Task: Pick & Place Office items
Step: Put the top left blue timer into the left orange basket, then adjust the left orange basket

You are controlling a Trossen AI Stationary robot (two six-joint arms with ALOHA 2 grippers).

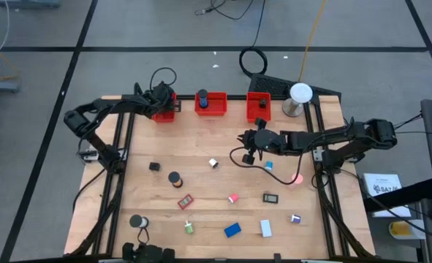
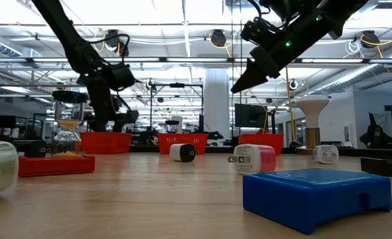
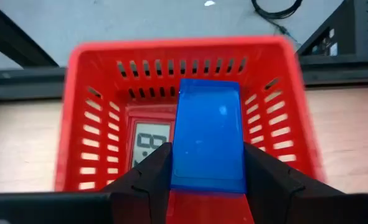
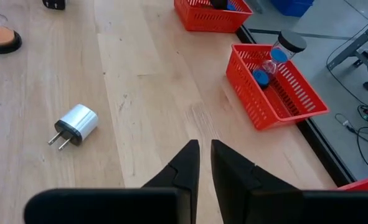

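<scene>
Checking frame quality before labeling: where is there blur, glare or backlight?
Left wrist view: the red bin has smeared edges, while the blue block in the left gripper is sharper. Low view: bright ceiling lights put both arms in silhouette; the near blue box looks soft. High view: evenly lit. Right wrist view: the plug is crisp.

Right gripper [image 4: 204, 163] nearly closed above table [image 4: 140, 93], near white plug [image 4: 75, 126].

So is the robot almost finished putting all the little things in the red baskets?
Not nearly. A few things already sit in the bins, like a small display. The left gripper holds a blue block over the left red bin. The right gripper hangs shut and empty. A white plug and many others wait on the table.
</scene>
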